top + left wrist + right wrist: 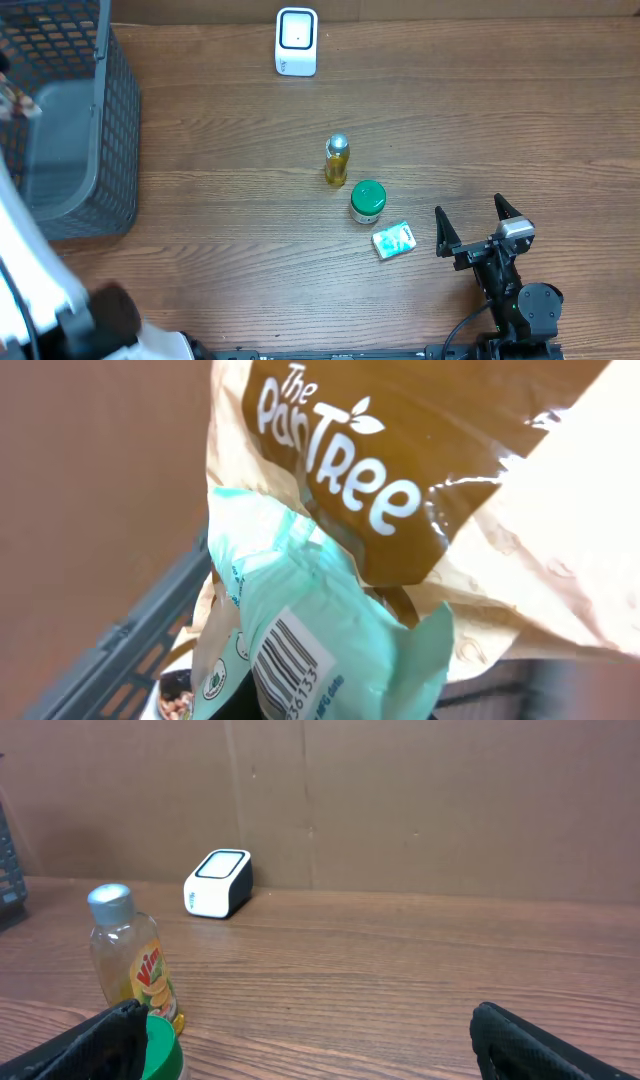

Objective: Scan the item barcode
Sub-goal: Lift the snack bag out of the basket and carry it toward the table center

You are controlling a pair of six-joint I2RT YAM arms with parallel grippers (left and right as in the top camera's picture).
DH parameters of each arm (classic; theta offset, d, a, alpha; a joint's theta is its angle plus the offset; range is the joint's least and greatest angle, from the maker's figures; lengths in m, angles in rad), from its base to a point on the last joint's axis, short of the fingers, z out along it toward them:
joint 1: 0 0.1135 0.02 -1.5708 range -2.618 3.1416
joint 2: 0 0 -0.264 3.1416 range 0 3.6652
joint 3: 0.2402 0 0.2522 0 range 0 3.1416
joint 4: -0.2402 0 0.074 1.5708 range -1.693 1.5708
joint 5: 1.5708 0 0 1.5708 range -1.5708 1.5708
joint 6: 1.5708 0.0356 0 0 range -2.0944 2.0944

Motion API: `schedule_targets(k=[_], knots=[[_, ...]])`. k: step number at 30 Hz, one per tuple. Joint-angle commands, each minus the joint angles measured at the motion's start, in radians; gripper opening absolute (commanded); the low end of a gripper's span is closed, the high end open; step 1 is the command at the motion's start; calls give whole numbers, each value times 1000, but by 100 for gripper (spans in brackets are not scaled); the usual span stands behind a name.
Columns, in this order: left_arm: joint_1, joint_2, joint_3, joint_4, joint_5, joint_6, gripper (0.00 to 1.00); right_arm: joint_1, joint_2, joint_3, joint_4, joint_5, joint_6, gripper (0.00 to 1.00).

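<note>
The left arm lifts a mint and brown packet near the basket (110, 150), its barcode (290, 665) showing. The left fingers grip it. The right fingers (443, 228) are held wide apart above the surface, well away from the scanner (297, 42).

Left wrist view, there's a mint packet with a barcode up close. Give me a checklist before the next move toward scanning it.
1. Barcode readable on the mint packet: ok, bars show plainly.
2. Left gripper's hold on the packet: ok, fingers closed on it.
3. Brown PanTree part: ok, it belongs to the same packet.
4. Packet clear of the basket: cannot tell, its wall is right beside.
5. Scanner unobstructed: ok, nothing stands near it.
6. Right gripper out of the path: ok, open, off to the right.
</note>
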Motion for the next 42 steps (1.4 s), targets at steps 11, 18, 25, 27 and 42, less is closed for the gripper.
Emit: schedule_targets(k=[11, 18, 25, 27, 42], knots=[[-251, -156, 7, -389, 329, -188, 5, 5, -9, -11, 5, 3, -4, 100], [-507, -132, -87, -439, 177, -222, 4, 5, -9, -11, 5, 3, -4, 100], [-718, -126, -286, -369, 19, -376, 5, 5, -9, -11, 5, 3, -4, 100], [-758, -126, -348, -338, -23, -427, 6, 5, -9, -11, 5, 3, -4, 100], [-964, -126, -848, 1, -330, -612, 5, 5, -9, -11, 5, 3, -4, 100]])
